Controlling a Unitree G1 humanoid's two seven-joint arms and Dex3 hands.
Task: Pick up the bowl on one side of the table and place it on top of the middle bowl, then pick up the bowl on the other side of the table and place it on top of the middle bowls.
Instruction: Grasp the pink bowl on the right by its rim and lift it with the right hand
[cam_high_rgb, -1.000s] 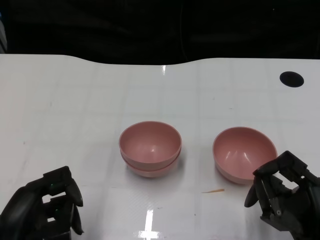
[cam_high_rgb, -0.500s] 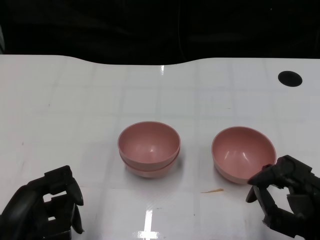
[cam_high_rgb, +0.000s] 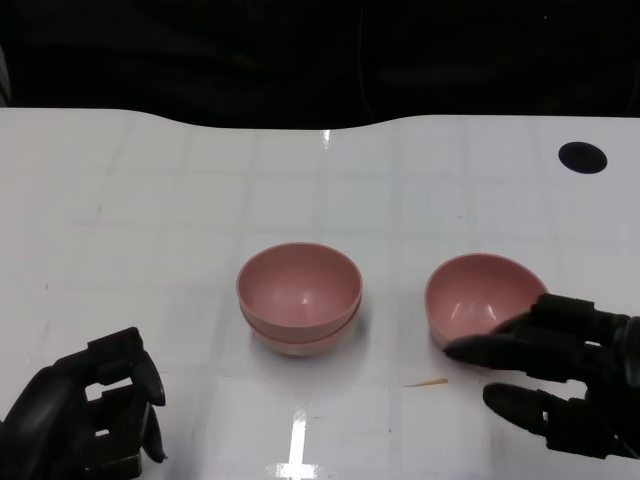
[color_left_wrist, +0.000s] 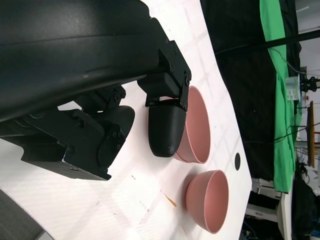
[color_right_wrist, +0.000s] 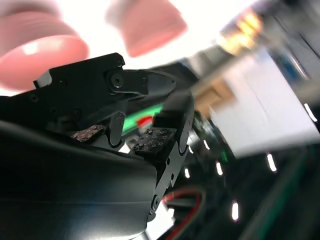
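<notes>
Two pink bowls sit nested as a stack (cam_high_rgb: 299, 297) at the table's middle; the left wrist view shows the stack (color_left_wrist: 197, 125) too. A single pink bowl (cam_high_rgb: 487, 298) stands to its right, seen also as the single bowl (color_left_wrist: 210, 200). My right hand (cam_high_rgb: 560, 370) lies just in front of that bowl, its fingers (cam_high_rgb: 500, 348) spread and stretched along the bowl's near side, holding nothing. My left hand (cam_high_rgb: 90, 420) rests at the near left, fingers curled in with nothing in them, well away from the stack. The right wrist view is blurred; my right hand (color_right_wrist: 125, 125) fills it, with two pink shapes (color_right_wrist: 40, 55) beyond.
A round black hole (cam_high_rgb: 583, 157) is set in the white table (cam_high_rgb: 150, 220) at the far right. A small tan sliver (cam_high_rgb: 427, 382) lies in front of the right bowl. Beyond the table's far edge all is dark.
My right hand has uncurled; its fingers now stretch leftward across the near side of the right bowl. The bowls and my left hand have stayed put.
</notes>
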